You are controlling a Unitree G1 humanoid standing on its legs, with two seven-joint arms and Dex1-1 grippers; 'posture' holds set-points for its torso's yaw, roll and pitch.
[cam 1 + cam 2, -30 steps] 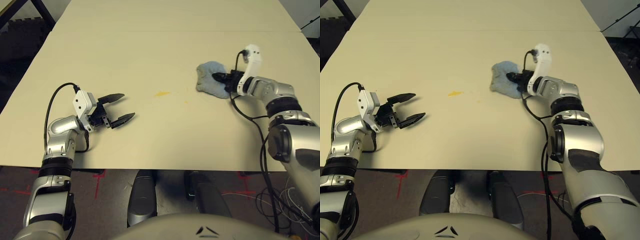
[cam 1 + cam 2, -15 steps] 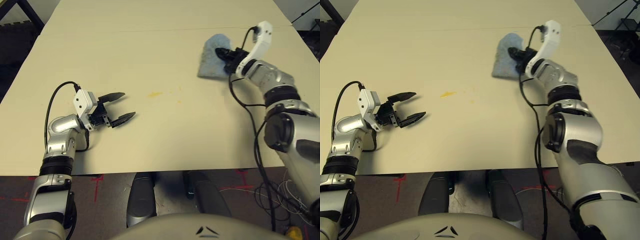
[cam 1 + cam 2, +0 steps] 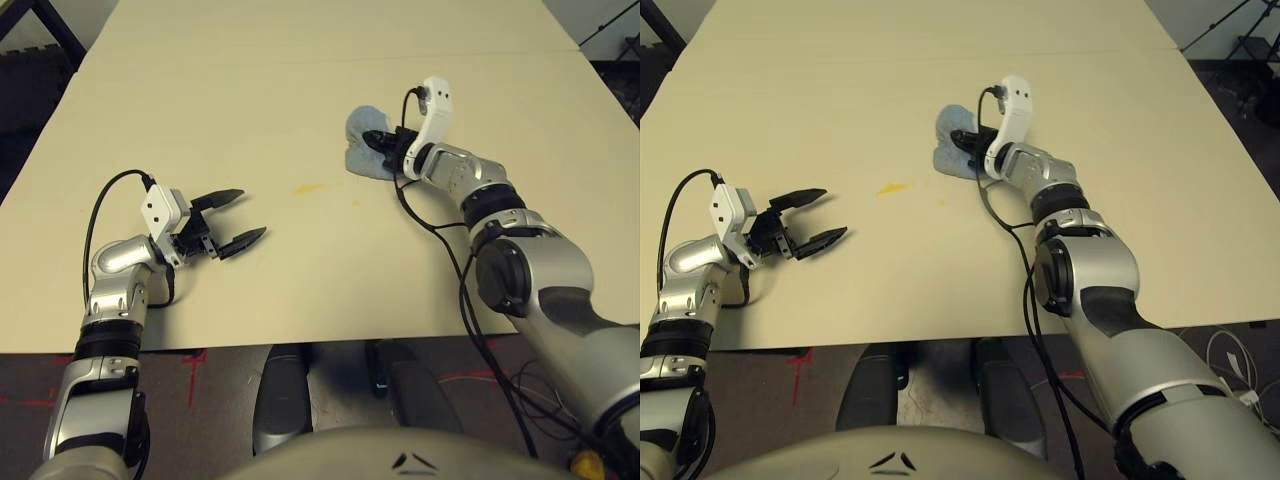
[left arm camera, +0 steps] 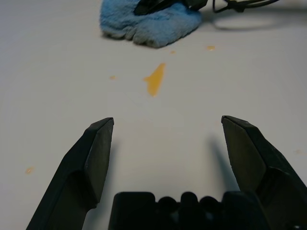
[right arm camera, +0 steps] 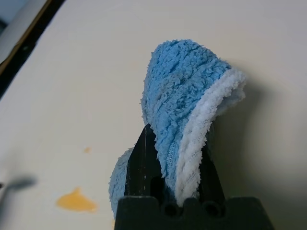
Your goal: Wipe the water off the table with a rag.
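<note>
Since the earlier frame the rag (image 3: 362,150) has been carried leftward across the tabletop (image 3: 300,60) by the right pincer (image 3: 378,141), from the right part of the surface toward the middle, and it now lies nearer the yellow-orange spill. The camera itself has also shifted slightly. The left pincer (image 3: 237,217) has kept its place at the near left.

The rag is clamped between the two black fingers of the right pincer, which are drawn tight on a fold of the blue terry cloth; in the right wrist view the cloth (image 5: 184,110) is seen standing up out of the fingers, its pale edge curled over. The lower part of the rag rests on the tabletop just right of centre, toward the far side.

The water is seen as a small yellow-orange smear (image 3: 307,188) lying to the near left of the rag, close to it but not touching. A tinier spot (image 3: 356,202) lies just to the right of the smear. In the left wrist view the smear (image 4: 155,79) sits between the rag (image 4: 149,23) and the left pincer's tips, with a few minute specks scattered around it.

The left pincer is held wide, with nothing between its fingers (image 4: 93,153), low over the tabletop and pointing toward the smear, well apart from it.
</note>
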